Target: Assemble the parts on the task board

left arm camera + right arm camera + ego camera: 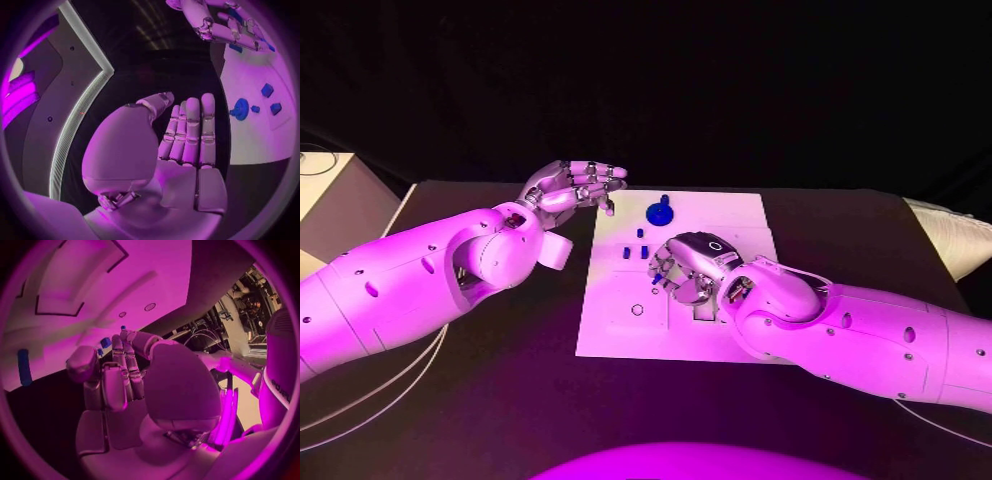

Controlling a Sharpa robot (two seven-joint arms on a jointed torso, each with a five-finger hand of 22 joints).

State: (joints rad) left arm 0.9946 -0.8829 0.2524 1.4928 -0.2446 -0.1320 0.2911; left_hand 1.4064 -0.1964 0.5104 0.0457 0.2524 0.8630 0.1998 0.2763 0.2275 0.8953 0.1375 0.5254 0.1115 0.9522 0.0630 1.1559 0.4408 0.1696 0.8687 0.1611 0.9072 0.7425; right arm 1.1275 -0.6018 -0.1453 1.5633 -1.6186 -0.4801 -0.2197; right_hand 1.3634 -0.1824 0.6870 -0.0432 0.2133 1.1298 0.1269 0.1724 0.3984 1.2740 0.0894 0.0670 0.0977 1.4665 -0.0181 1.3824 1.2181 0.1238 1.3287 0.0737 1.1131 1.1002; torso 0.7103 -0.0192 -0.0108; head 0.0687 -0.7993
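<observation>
white task board (733, 215), blue parts (659, 212) (small), black table (502, 400)

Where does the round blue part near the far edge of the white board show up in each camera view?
Head view: the round blue part lies at the far edge of the task board, just right of the left hand.
Left wrist view: it sits on the board beyond the left hand's fingertips.
Right wrist view: I cannot pick it out.
Shared landmark: the white task board.

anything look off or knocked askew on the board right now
Nothing stands out. The white rectangular task board lies flat on the black table, the small blue parts sit on it, and the round blue disc part rests near its far edge.
</observation>
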